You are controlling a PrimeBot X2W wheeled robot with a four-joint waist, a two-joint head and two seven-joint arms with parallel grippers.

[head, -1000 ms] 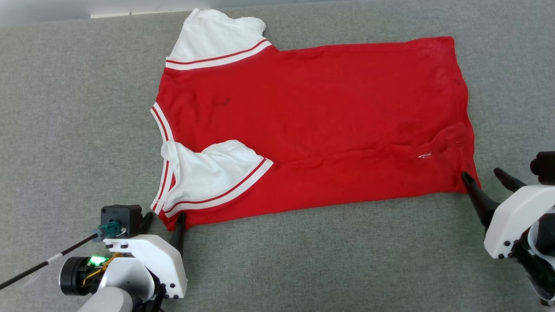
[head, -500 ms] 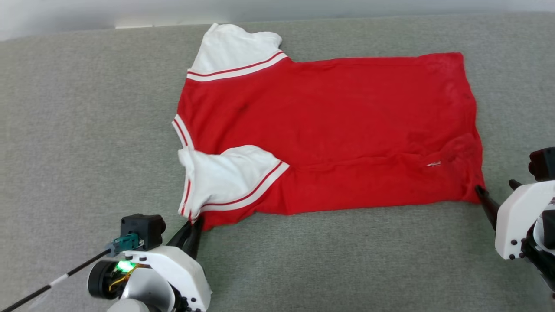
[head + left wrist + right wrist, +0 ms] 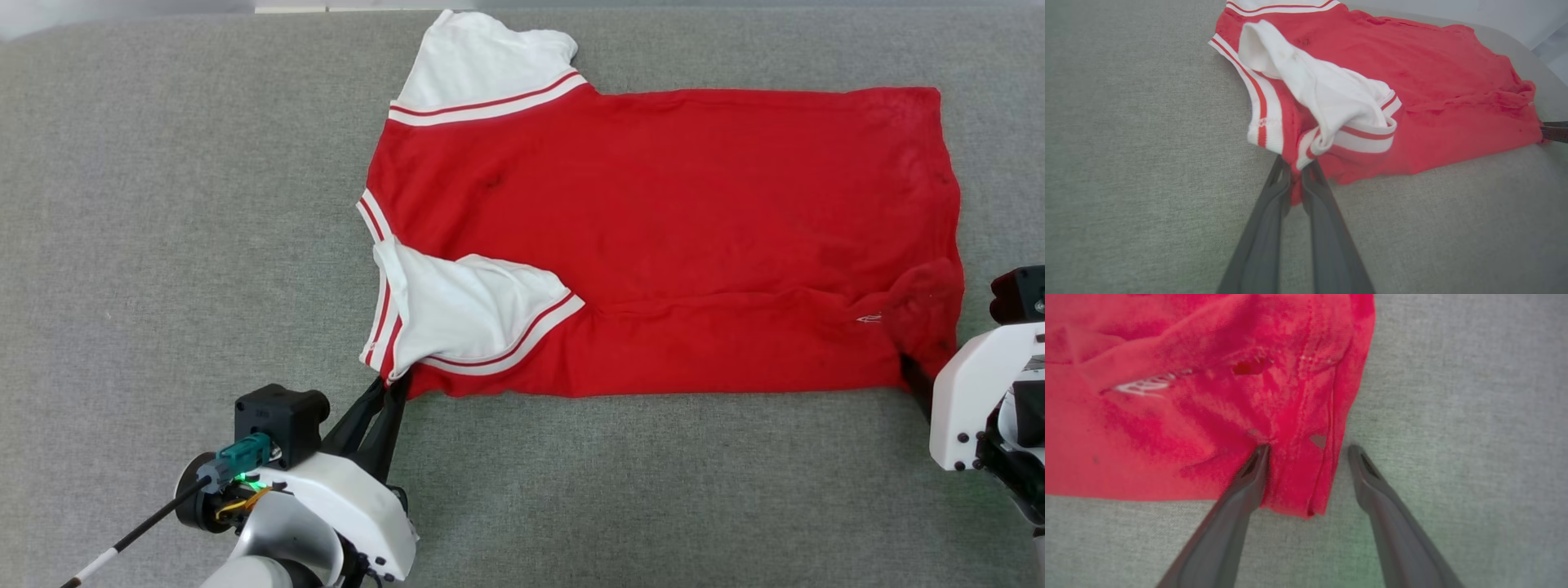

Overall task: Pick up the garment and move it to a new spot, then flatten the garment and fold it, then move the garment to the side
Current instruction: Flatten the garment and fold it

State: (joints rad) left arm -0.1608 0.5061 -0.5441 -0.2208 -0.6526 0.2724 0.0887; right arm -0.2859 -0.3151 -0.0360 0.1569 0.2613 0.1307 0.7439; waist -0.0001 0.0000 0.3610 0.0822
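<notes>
The garment (image 3: 669,229), a red shirt with white striped sleeves, lies spread on the grey surface, neck to the left. My left gripper (image 3: 390,392) is shut on its near left corner, below the folded white sleeve (image 3: 465,306). In the left wrist view the fingers (image 3: 1280,192) pinch red fabric under the raised sleeve (image 3: 1323,90). My right gripper (image 3: 1309,449) stands open astride the near right hem corner of the garment (image 3: 1167,428): one finger lies on the cloth, the other on the surface. In the head view it (image 3: 918,377) sits at the bunched corner.
The grey cloth-covered surface (image 3: 163,204) stretches wide to the left of and in front of the shirt. Its far edge (image 3: 122,20) runs along the top of the head view. A thin black rod (image 3: 122,543) sticks out from the left wrist.
The head camera has shifted. My left gripper has shut on the near left corner and drawn it up slightly. The right gripper has pushed into the hem corner, which now bunches.
</notes>
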